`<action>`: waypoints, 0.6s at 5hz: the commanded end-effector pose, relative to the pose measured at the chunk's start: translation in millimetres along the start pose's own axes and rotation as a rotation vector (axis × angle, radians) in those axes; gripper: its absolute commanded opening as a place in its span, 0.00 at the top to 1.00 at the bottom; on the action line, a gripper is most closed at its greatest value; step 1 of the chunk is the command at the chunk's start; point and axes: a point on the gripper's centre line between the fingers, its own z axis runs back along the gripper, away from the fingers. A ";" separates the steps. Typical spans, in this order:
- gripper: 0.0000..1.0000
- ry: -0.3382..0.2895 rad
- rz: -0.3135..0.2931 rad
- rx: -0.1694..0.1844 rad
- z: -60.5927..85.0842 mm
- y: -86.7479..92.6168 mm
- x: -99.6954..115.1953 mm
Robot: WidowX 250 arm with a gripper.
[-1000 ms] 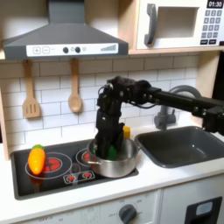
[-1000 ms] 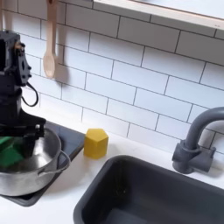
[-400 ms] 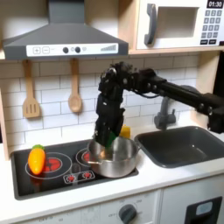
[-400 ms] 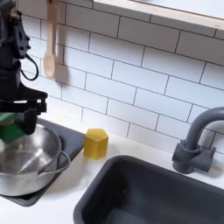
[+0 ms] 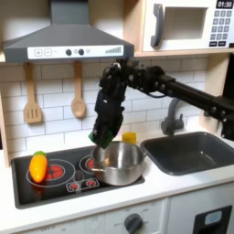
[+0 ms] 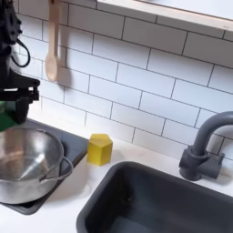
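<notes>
My gripper [image 5: 101, 133] hangs above the silver pot [image 5: 119, 163], shut on a green object [image 5: 101, 136]. In the second exterior view the gripper [image 6: 13, 107] is at the left edge with the green object [image 6: 9, 115] between its fingers, just over the rim of the silver pot [image 6: 27, 164], which looks empty inside. The pot stands on the right burner of the black stovetop [image 5: 55, 186]. A yellow block [image 6: 100, 148] sits on the counter behind the pot, next to the sink [image 6: 164, 200].
An orange-and-yellow vegetable [image 5: 38, 166] lies on the left burner. Wooden utensils [image 5: 79, 94] hang on the tiled wall. A grey faucet [image 6: 205, 150] rises behind the sink. A range hood [image 5: 64, 41] and a microwave [image 5: 187, 23] are overhead.
The gripper has risen out of the pot, carrying the green object up above the rim. The pot, yellow block and vegetable have stayed in place.
</notes>
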 end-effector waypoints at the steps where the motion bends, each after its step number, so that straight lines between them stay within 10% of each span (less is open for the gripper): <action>1: 1.00 -0.050 0.028 0.030 5.6 7.8 18.6; 3: 1.00 -0.050 0.040 0.087 -16.7 15.5 34.8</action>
